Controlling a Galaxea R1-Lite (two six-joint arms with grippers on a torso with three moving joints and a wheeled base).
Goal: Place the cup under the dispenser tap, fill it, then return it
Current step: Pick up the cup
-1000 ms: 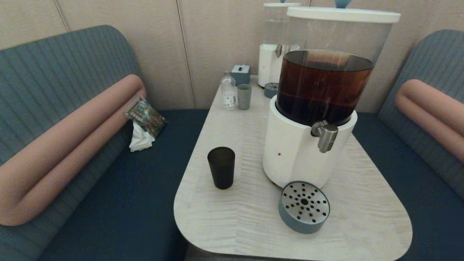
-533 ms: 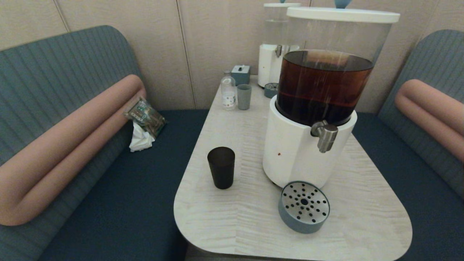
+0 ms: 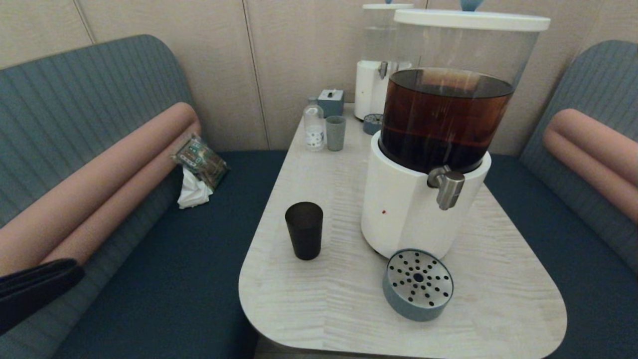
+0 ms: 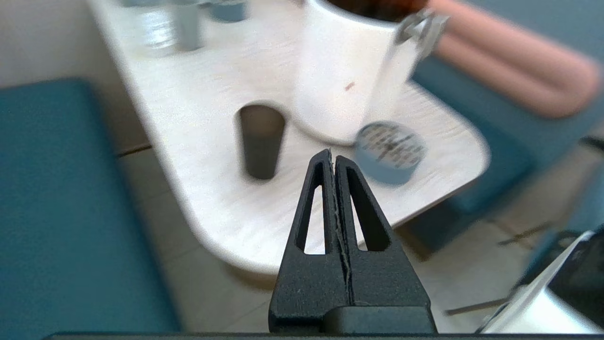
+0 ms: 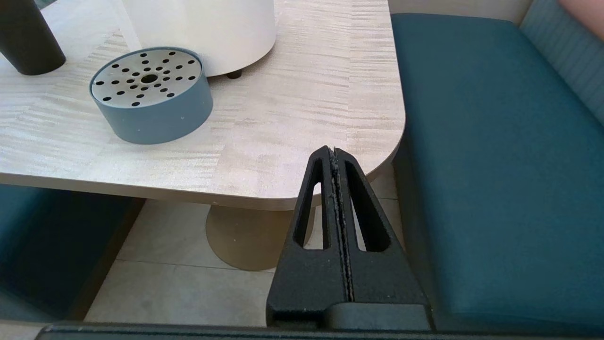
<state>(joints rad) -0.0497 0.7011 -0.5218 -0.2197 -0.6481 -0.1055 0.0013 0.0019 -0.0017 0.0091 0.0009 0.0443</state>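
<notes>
Pale wood-grain counter (image 3: 349,319) wedged between two blue benches, carrying everything of the task. On its right half, the big dispenser (image 3: 418,209), white base under a clear tank of brown liquid, with the dispenser tap (image 3: 447,187) jutting toward the near edge, spout downward. Directly below the tap, a round blue drip tray (image 3: 417,284) with perforated steel top, touching or just beside the dispenser base. The cup (image 3: 304,230) upright on the counter's left half, near the dispenser yet apart from it, well clear of the tap, nothing gripping it. Probably light and stiff while empty, matte enough to resist slipping; heavier and spill-prone once filled. Tapered toward the base, so best pinched around the upper half, below the rim, to keep it from sliding down through the jaws. Left gripper (image 4: 332,160) off the counter's near-left edge, jaws pressed together, pointed roughly toward the cup. Right gripper (image 5: 334,156) low beside the near-right corner, jaws likewise pressed together, apparently idle.
</notes>
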